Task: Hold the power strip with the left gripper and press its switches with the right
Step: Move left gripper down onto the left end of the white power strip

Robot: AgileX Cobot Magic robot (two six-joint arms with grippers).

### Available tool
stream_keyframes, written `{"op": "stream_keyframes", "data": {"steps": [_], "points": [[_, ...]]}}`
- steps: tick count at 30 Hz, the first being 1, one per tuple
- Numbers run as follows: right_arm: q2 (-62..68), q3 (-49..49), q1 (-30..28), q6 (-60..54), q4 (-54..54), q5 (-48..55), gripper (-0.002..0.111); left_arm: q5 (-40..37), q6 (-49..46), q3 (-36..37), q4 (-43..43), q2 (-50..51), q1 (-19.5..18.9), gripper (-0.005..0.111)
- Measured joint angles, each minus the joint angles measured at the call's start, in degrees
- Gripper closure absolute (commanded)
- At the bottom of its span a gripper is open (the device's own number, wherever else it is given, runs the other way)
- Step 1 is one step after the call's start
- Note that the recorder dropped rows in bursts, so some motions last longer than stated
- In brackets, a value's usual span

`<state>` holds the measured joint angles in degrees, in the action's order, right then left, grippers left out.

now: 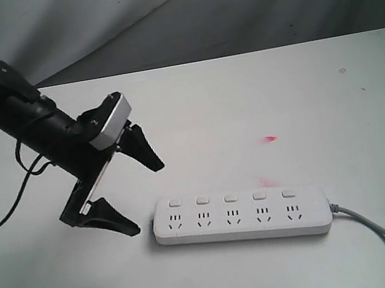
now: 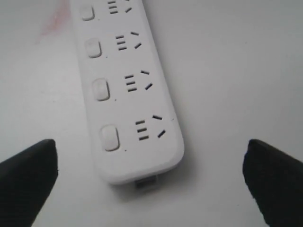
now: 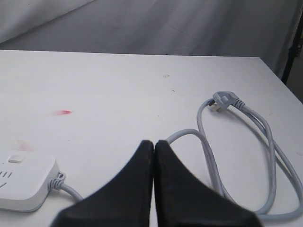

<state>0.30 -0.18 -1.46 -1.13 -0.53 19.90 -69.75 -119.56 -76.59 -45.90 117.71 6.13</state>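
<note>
Black two-fingered L gripper (image 1: 147,199) w/ silver-white wrist block is hovering, fingers spread wide, gripping nothing. Long white plastic power strip (image 1: 241,213) is lying flat on white table (image 1: 281,99), rounded end just ahead of those fingertips. Five small white square switches (image 1: 230,197) are running along its far edge. Grey cord (image 1: 384,226) is trailing right. Black R gripper (image 3: 153,156) is pressed together, empty, strip's cord end nearby
</note>
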Motion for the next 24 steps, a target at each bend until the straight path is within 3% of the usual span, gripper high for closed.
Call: {"op": "stream_keyframes", "data": {"steps": [7, 16, 24], "points": [[0.0, 0.0, 0.0, 0.0, 0.0, 0.0, 0.108, 1.8, 0.5, 0.1, -0.4, 3.4, 2.8, 0.003], [0.0, 0.0, 0.0, 0.0, 0.0, 0.0, 0.108, 6.1, 0.5, 0.1, -7.1, 5.2, 2.8, 0.003], [0.0, 0.0, 0.0, 0.0, 0.0, 0.0, 0.108, 6.4, 2.0, 0.1, -5.8, 7.7, 2.8, 0.003]]}}
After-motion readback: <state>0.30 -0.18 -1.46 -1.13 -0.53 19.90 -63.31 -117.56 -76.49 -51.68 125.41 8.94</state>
